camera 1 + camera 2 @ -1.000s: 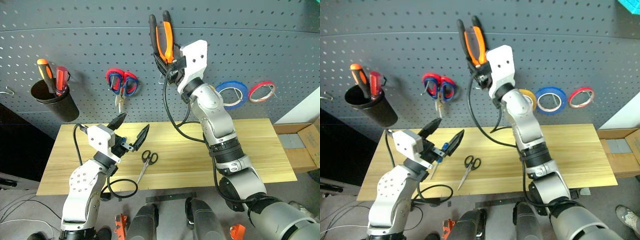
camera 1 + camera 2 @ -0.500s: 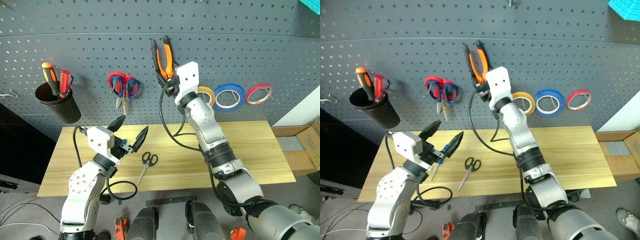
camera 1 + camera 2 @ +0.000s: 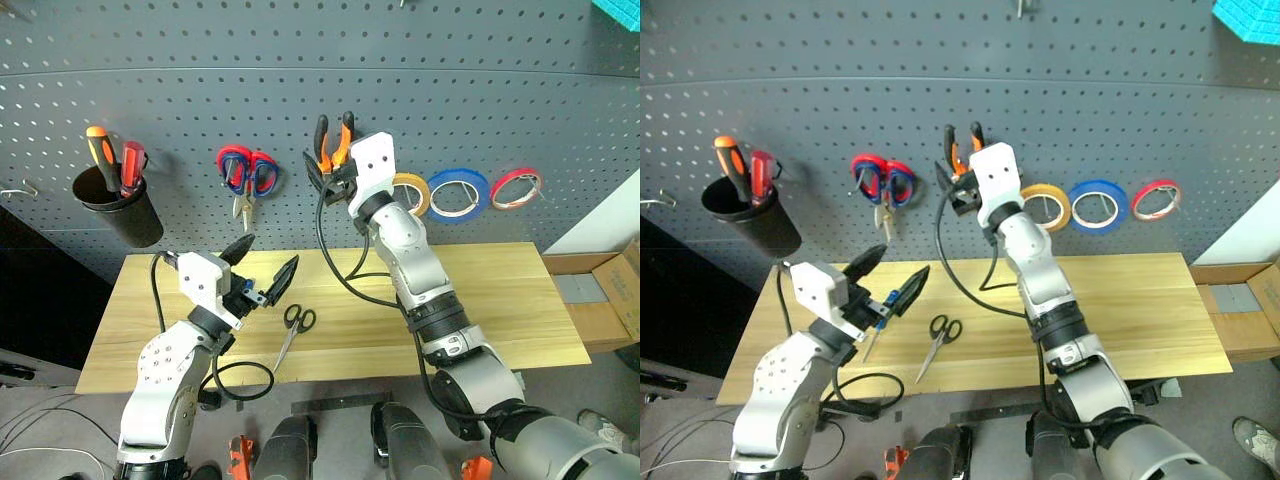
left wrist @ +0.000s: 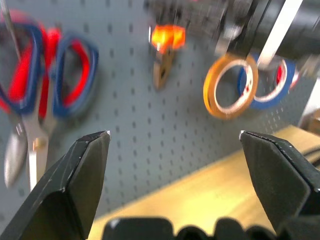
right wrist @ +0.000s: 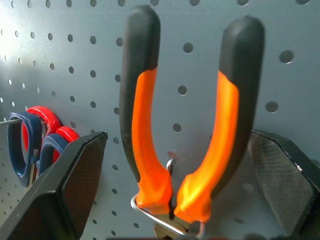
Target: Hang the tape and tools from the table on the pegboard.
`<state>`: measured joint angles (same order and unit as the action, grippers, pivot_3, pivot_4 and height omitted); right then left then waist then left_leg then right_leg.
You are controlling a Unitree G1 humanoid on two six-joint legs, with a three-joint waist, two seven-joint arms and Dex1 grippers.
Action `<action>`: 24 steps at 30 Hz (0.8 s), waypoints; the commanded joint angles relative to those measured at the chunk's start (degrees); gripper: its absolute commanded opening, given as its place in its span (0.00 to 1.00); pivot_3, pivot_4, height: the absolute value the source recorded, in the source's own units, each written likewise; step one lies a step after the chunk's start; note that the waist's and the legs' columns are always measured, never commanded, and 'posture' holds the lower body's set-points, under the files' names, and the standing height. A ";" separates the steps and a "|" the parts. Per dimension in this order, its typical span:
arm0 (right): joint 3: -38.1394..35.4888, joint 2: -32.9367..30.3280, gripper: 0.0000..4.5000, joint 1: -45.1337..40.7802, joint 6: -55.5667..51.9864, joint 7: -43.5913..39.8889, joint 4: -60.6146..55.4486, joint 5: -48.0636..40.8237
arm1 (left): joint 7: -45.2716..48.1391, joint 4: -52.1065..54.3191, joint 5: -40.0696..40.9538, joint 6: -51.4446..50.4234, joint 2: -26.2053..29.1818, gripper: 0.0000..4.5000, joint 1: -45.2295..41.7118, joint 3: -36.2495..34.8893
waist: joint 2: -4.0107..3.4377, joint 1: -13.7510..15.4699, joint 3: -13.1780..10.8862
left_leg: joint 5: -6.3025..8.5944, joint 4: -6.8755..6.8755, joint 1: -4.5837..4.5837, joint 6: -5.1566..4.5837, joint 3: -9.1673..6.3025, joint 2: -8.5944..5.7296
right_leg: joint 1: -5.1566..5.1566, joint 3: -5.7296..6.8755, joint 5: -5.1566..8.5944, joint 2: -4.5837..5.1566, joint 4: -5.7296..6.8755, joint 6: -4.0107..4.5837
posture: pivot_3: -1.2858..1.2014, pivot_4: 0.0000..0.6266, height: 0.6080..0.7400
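**Pliers on the hook, two tools left on the table**

Dark grey-blue pegboard (image 3: 500,90) fills the back wall, with a pale wooden table (image 3: 500,310) set against its foot.

- Pliers (image 5: 187,125): orange-and-black handles point up, the hinge end sits on a metal hook. Judged hung, since the wrist view shows clear space between each handle and the black fingers.
- Right gripper (image 3: 330,172): raised at the board, jaws wide apart on either side of the pliers and gripping nothing. That spread suits letting go without nudging the tool off its hook.
- Yellow tape (image 3: 1047,206): already on the board, just beside the right wrist, next to the blue ring (image 3: 1099,204) and the red ring (image 3: 1156,199).
- Red-and-blue scissors (image 3: 247,175) and a black cup (image 3: 118,208) of screwdrivers hang further left; not part of this job.
- Black-handled scissors (image 3: 293,328): flat on the table, handles toward the board.
- Blue-handled screwdriver (image 3: 876,326): on the table under the left hand, mostly hidden.
- Left gripper (image 3: 262,268): low above the table, jaws fully open and empty, near both remaining tools. Likely placed to pick one up next.
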<state>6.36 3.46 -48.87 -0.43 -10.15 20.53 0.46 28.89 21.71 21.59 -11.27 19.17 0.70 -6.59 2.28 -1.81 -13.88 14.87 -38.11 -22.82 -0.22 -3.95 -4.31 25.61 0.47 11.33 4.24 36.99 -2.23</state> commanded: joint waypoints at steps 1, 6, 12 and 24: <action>0.99 -1.46 1.00 3.02 -5.44 -1.87 -8.44 -0.14 | 0.78 -0.52 0.38 -1.91 1.28 0.99 0.78 0.36 | -0.01 -0.01 0.00 | 0.00 0.00 0.00 0.00 -0.01 0.01 | 0.00 0.01 0.00 0.00 0.00 0.00 | 0.50 0.32 1.00; 2.79 -7.68 1.00 10.81 -19.12 -7.10 -22.67 -0.36 | 1.34 -2.21 1.90 -4.32 1.24 0.99 2.70 -0.52 | -0.02 0.02 0.00 | 0.06 -0.02 -0.03 -0.10 -0.01 -0.01 | -0.03 0.00 0.00 0.01 -0.07 0.00 | 0.49 0.35 1.00; 1.44 -14.94 1.00 20.51 -37.94 -17.48 -36.82 -10.73 | 2.96 -4.09 1.23 -9.74 4.41 0.99 4.90 1.38 | -0.12 -0.22 -0.05 | 0.13 0.02 0.03 -0.22 -0.02 0.06 | -0.05 -0.01 0.02 0.03 -0.06 0.03 | 0.48 0.36 1.00; 11.38 -29.09 1.00 37.37 -36.38 -32.23 -43.82 -16.11 | -6.91 -4.81 -4.87 -34.36 4.70 0.99 0.60 11.04 | -0.34 -0.80 -0.27 | 0.20 -0.05 0.32 -0.36 -0.06 0.15 | -0.47 0.12 0.27 0.13 -0.13 -0.24 | 0.48 0.43 1.00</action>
<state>17.19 -25.74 -11.75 -39.59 -42.54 -22.00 -16.49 22.83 15.41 17.66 -44.83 23.85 1.42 3.47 1.94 -2.61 -14.16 15.07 -38.16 -22.51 -0.57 -4.01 -4.15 25.16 0.60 11.62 4.37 36.86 -2.48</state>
